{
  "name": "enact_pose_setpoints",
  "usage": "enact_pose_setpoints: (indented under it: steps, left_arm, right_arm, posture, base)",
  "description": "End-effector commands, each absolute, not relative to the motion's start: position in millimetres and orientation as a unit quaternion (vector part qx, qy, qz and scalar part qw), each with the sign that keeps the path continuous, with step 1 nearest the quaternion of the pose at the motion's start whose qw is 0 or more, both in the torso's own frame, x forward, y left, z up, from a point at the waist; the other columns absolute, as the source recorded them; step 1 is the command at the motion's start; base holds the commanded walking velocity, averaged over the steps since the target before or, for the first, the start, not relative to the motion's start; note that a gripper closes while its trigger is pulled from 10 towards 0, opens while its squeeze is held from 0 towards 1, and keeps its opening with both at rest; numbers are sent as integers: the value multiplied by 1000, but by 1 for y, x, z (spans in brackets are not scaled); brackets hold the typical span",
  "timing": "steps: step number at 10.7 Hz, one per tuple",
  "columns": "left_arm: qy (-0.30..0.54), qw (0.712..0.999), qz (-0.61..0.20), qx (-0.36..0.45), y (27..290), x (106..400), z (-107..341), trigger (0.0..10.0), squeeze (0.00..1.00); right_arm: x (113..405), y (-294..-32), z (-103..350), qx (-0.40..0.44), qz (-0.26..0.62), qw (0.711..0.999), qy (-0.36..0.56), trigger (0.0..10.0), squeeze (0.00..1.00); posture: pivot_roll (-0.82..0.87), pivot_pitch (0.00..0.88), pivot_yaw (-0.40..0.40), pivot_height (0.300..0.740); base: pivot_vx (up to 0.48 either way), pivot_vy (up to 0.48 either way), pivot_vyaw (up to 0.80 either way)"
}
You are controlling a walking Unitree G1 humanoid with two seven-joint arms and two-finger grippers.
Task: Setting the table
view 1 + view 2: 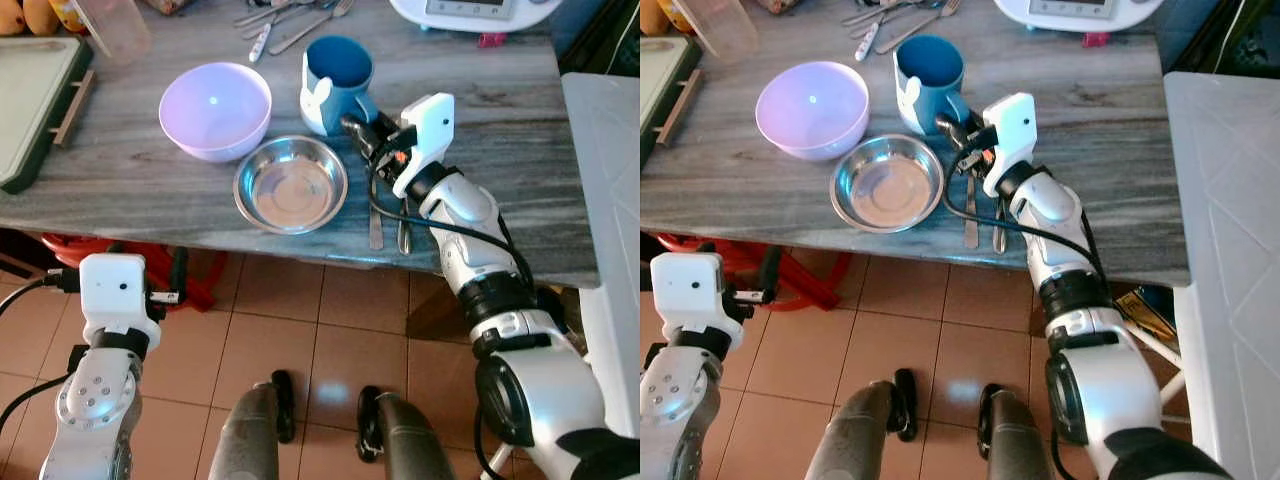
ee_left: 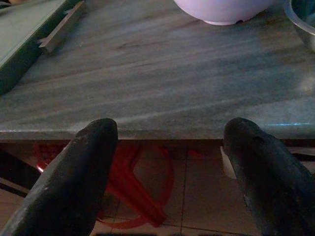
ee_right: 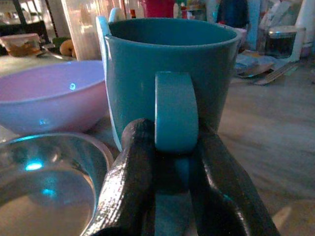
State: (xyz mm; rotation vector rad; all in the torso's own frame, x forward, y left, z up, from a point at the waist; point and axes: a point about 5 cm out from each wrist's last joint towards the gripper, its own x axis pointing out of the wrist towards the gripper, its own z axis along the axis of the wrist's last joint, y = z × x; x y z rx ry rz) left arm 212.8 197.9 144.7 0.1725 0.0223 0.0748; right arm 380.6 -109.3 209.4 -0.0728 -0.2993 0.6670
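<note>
Blue mug (image 1: 338,80) is seen held upright just above the grey wood-grain surface (image 1: 150,160), its handle clamped between the fingers of the right gripper (image 3: 172,162). A steel bowl (image 1: 291,184) sits just beside the mug, with a lilac bowl (image 1: 214,108) touching or nearly touching it (which cannot be told). Two pieces of cutlery (image 1: 388,225) lie under the right arm. The left gripper (image 2: 170,172) is held spread apart at the surface edge, grasping nothing.
</note>
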Motion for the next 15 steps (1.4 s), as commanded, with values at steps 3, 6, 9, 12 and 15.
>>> enact_pose_setpoints:
  steps: [3,6,9,12,15]
  left_arm:
    - [18,996,35,83,194,209,142,10000,0]
    - [16,996,32,79,192,212,140,10000,0]
    - [11,997,32,71,189,218,140,10000,0]
    - [3,997,32,64,184,226,138,10000,0]
    - [-5,998,31,52,178,233,135,10000,0]
  right_arm:
    - [385,-112,210,-52,326,934,-141,10000,75]
    - [386,-114,210,-65,324,933,-143,10000,1000]
    - [387,-117,214,-81,322,931,-150,10000,1000]
    - [386,-122,225,-94,309,930,-175,10000,620]
    - [371,-125,225,-79,302,929,-199,10000,0]
  posture:
    - [153,317,51,740]
    - [144,310,42,740]
    - [128,289,31,740]
    - [111,261,22,740]
    - [75,218,13,740]
  base:
    - [0,0,0]
    - [0,0,0]
    - [0,0,0]
    - [0,0,0]
    - [0,0,0]
